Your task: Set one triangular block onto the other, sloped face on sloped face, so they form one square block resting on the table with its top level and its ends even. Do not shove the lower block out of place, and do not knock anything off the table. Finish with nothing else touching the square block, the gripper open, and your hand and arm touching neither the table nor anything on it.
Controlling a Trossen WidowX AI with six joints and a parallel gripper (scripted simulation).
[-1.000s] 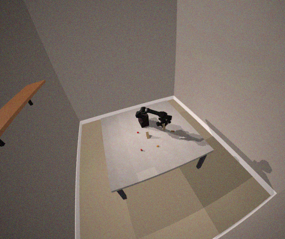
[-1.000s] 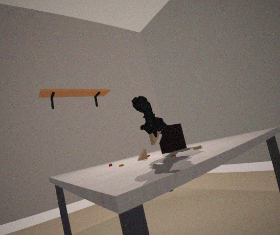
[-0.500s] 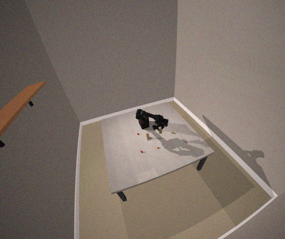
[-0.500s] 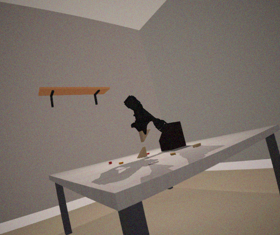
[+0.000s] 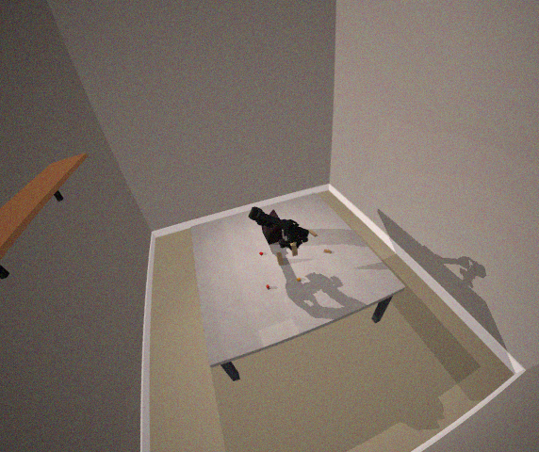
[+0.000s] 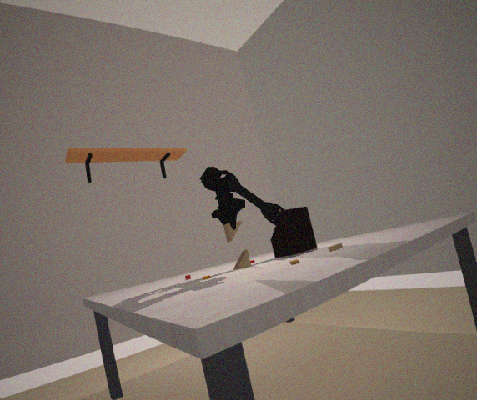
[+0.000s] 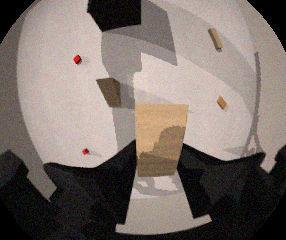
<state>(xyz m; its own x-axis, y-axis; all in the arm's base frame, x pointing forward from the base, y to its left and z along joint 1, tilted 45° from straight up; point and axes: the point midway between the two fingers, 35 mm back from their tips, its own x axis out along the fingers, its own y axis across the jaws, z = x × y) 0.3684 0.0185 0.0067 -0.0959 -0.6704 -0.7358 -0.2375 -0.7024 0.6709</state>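
Presently, one tan wooden triangular block (image 5: pixel 294 250) (image 6: pixel 231 232) (image 7: pixel 161 140) is being gripped between the fingers of the black gripper (image 5: pixel 292 244) (image 6: pixel 231 224) (image 7: pixel 154 142), at the centre of the exterior frame. It is being carried point downward, presumably so that its sloped face can be turned onto its mate. Height is being allowed, it seems, so that the lower piece is not being shoved during alignment.

Item, its mate: a second tan wooden triangular block (image 5: pixel 280 258) (image 6: pixel 243 260) (image 7: pixel 110 92), being borne by the pale grey table (image 5: pixel 240 311) (image 6: pixel 187 310) (image 7: pixel 43 100), left of centre in the upper half of the wrist frame. It is being left standing peak upward, apparently as the receiving half. The pair is not yet being joined; turning, centring and lowering are probably being called for next.

Count, as being shown:
- Triangular blocks: two, one being held, one being supported.
- Small red cubes: two, a nearer-base cube (image 5: pixel 261 253) (image 6: pixel 252 261) (image 7: pixel 77 59) and an outer cube (image 5: pixel 268 286) (image 6: pixel 188 277) (image 7: pixel 85 151), both being seen at left in the wrist frame.
- Small orange piece (image 5: pixel 299 280) (image 6: pixel 206 277): one.
- Tan oblong blocks: two, a longer block (image 5: pixel 313 233) (image 6: pixel 334 247) (image 7: pixel 215 39) and a shorter block (image 5: pixel 327 250) (image 6: pixel 294 262) (image 7: pixel 221 102), being seen at upper right and right there.
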